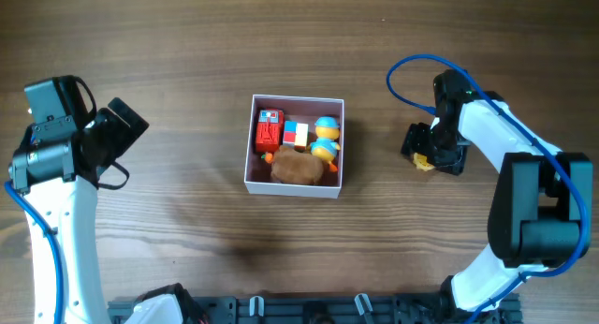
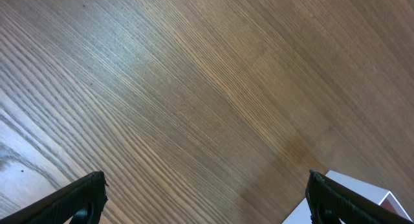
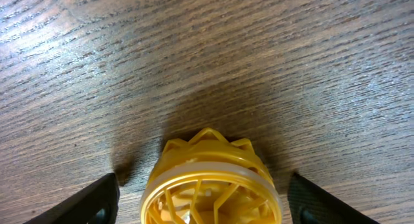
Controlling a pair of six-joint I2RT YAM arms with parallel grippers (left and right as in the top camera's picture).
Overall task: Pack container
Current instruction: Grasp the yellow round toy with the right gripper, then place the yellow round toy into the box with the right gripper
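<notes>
The square container [image 1: 293, 189] sits mid-table [image 1: 187, 62], open top upward and slightly askew; its sides are equal, so it has no long axis. The right gripper [image 1: 421, 154] straddles a yellow toy [image 3: 208, 179], jaws parted, not touching it. The left gripper [image 2: 206, 185] gapes wide, empty.

Overhead: I get even, fairly bright light on the wooden desk [image 1: 187, 43]; everything sharp; one soft shadow smudges the wood between the container [image 1: 292, 190] and the near edge.
Left wrist: a pale sheen streaks the grain; the fingertips [image 2: 84, 195] of the left gripper [image 2: 206, 193] read as black silhouettes.
Right wrist: dimmer; the yellow plastic toy [image 3: 210, 179] throws a soft shadow around itself; the fingers [image 3: 84, 201] of the right gripper [image 3: 204, 199] look dark, soft-edged.
</notes>
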